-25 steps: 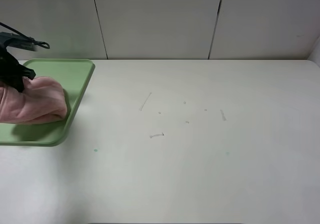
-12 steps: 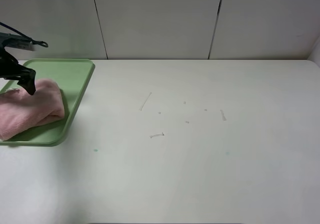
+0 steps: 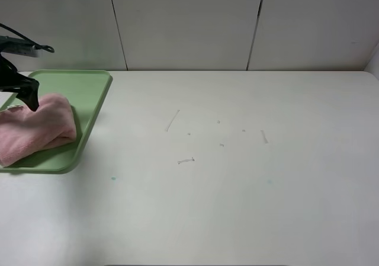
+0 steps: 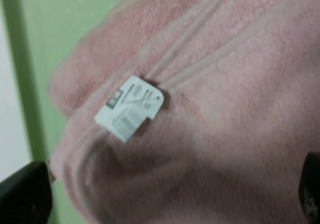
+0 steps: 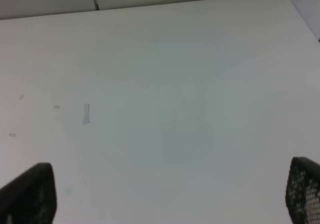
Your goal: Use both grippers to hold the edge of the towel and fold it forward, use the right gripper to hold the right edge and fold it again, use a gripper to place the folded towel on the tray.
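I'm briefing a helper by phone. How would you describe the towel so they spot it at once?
Look to the table's far left for the light green tray. The towel lies folded on it: a fluffy pink bundle, the scene's only soft thing, with a white tag.

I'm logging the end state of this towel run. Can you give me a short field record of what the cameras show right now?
towel: folded pink towel lying on the tray, white label facing up
tray: light green tray at the far left of the table
left gripper: left gripper open, just above the towel, fingers either side of it, nothing held
right gripper: right gripper open over bare table, holding nothing
task stage: towel placed on tray
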Motion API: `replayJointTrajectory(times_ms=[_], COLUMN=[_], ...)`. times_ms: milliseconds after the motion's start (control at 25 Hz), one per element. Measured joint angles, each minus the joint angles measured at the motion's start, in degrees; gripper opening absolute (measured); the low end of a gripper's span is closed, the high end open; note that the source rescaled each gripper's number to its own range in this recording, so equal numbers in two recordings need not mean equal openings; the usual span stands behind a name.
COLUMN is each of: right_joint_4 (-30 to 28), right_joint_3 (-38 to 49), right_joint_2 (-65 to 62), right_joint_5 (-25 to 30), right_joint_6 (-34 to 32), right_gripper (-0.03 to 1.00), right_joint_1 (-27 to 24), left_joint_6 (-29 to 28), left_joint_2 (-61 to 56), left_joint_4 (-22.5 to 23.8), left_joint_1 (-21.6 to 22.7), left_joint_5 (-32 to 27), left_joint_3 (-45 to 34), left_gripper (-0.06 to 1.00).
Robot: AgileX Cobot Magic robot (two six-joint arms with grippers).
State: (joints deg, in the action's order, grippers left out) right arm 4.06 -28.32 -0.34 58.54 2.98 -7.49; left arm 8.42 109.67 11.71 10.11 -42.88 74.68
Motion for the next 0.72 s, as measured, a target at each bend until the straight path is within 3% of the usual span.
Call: replayJointTrajectory(times_ms=[280, 720], right_joint_4=[0.0, 0.0], right_joint_3=[0.0, 0.0], right_joint_2=[0.0, 0.0], right_joint_5=[0.0, 0.0], right_joint_6=[0.0, 0.0], right_gripper=[1.0, 1.0], right_joint_1=[0.0, 0.0], left_joint_6=[-0.06, -0.06], left_joint_2=[-6.52, -23.43], left_joint_4=[-1.39, -2.63], left_joint_1=[0.0, 0.0], left_joint_5=[-4.61, -1.58], left_joint_3=[-1.68, -18.22], left_gripper=[1.0, 1.0])
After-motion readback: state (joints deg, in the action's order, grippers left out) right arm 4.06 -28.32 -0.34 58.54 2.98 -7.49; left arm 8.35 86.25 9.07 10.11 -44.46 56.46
